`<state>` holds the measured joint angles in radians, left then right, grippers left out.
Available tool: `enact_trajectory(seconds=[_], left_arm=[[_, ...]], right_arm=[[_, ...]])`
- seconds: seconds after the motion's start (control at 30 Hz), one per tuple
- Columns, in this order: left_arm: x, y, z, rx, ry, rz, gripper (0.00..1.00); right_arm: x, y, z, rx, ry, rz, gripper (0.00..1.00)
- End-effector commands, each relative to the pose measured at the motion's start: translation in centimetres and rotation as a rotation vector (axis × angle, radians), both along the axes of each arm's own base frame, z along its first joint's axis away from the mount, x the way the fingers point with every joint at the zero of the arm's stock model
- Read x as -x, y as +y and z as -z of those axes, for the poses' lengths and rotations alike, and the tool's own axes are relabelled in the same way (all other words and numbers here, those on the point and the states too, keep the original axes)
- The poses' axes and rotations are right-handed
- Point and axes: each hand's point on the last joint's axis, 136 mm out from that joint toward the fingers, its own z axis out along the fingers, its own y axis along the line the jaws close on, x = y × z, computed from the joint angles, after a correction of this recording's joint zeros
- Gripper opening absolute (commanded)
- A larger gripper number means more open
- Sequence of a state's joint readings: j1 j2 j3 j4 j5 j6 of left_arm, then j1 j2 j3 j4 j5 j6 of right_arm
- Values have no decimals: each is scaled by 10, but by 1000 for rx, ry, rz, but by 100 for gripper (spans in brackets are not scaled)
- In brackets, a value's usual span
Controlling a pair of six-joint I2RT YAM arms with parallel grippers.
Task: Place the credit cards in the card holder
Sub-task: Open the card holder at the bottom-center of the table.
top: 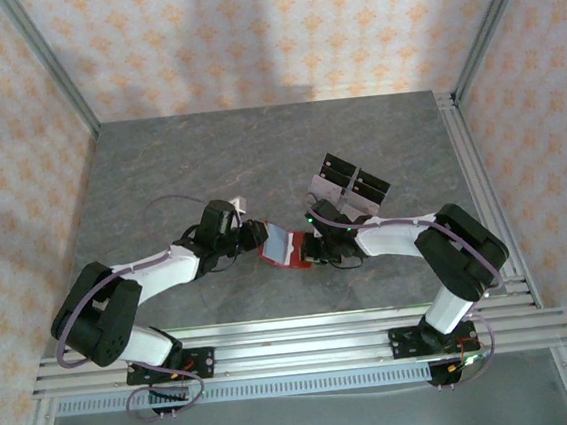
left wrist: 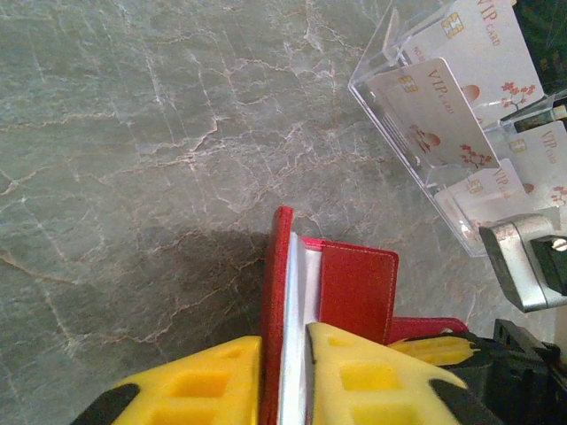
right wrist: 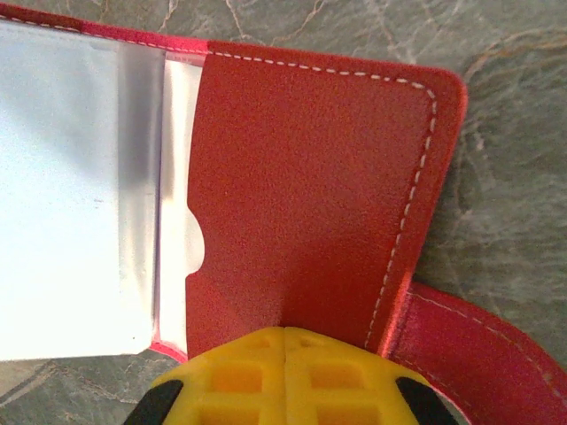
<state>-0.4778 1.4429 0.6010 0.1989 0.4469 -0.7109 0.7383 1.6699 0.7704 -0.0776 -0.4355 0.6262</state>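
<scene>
Card holder (top: 280, 245), likely light and floppy, sits on the desk (top: 258, 155) with left gripper (left wrist: 283, 341) and right gripper (right wrist: 283, 341) each clamped on a flap; stiff, slick credit cards (left wrist: 443, 115) in the stand (left wrist: 381, 62) probably want an edge grip

The left arm (top: 158, 270) is lying low with its elbow bent, its wrist pointing at the right tool (top: 312, 248). The left tool (top: 253, 233) is facing that tool nose to nose, and the two are sitting close together. The left tool's yellow fingers (left wrist: 213, 381) are standing narrowly apart, pinching an upright edge of the card holder (left wrist: 354, 283) between them. The right arm (top: 406, 233) is bending in the mirrored way, forearm level. Its tool's fingers (right wrist: 230, 376) are pressing together, clamping the card holder's red flap at its nearest edge.
</scene>
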Motion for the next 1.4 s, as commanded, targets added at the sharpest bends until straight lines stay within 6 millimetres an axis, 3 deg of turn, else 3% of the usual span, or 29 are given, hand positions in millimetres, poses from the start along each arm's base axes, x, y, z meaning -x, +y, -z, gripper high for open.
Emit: enact_trajectory(seconds=[0.0, 0.1, 0.27, 0.37, 0.43, 0.57, 0.8, 1.07, 1.13, 1.23, 1.37], left_arm=[[3, -7, -5, 22, -14, 21, 14], [2, -6, -7, 24, -20, 15, 3], [2, -6, -9, 21, -21, 11, 0], [2, -7, -11, 15, -24, 11, 0], [3, -5, -15, -6, -34, 5, 0], [4, 5, -23, -80, -55, -22, 0], [8, 24, -31, -218, -69, -48, 0], [11, 21, -34, -285, -74, -27, 0], [10, 20, -33, -294, -74, -23, 0], [9, 15, -34, -297, -76, -11, 0], [6, 6, -36, -287, -86, 0, 0]], right_arm=[[11, -39, 61, 218, 59, 36, 0], [11, -39, 61, 218, 59, 36, 0], [9, -36, 58, 211, 54, 31, 1], [6, -34, 54, 209, 48, 24, 23], [3, -33, 47, 210, 35, 17, 32], [-3, -33, 28, 211, -5, 12, 36], [-13, -25, 2, 182, -50, 9, 35], [-18, -26, 4, 177, -51, 26, 7], [-18, -26, 3, 168, -53, 31, 8], [-18, -27, 5, 171, -49, 36, 21], [-16, -28, 15, 185, -26, 32, 11]])
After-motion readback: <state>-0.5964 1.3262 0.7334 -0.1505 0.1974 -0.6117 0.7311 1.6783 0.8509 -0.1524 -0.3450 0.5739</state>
